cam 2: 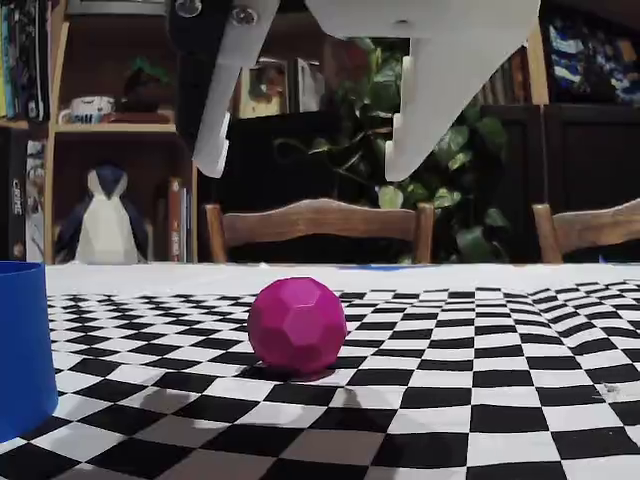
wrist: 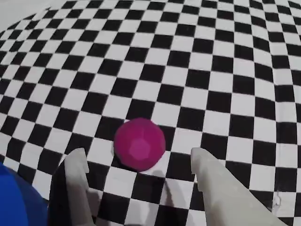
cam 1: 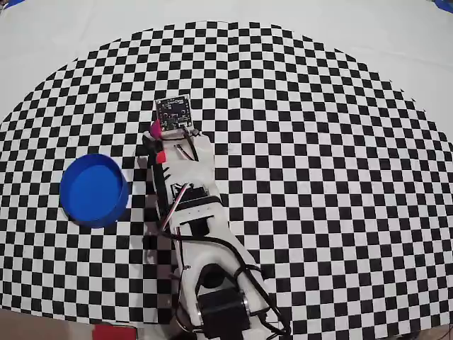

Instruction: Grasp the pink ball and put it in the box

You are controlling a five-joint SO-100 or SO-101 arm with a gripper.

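Note:
The pink ball [wrist: 139, 143] lies on the checkered cloth, a faceted magenta sphere. In the wrist view it sits just ahead of and between my white fingertips [wrist: 76, 160]. My gripper [wrist: 137, 155] is open and empty. In the fixed view the gripper [cam 2: 305, 160] hangs above the ball [cam 2: 297, 325], not touching it. In the overhead view only a sliver of the ball [cam 1: 153, 128] shows beside the gripper [cam 1: 158, 136]. The blue box [cam 1: 94, 190] stands to the left of the arm; it also shows at the left edge in the fixed view [cam 2: 20, 345] and in the wrist view's bottom-left corner [wrist: 14, 202].
The black-and-white checkered cloth [cam 1: 318, 177] covers most of the table, with plain white surface beyond it at the far side. My arm's base [cam 1: 216, 297] sits at the near edge. Wooden chairs [cam 2: 320, 225] and shelves stand behind the table.

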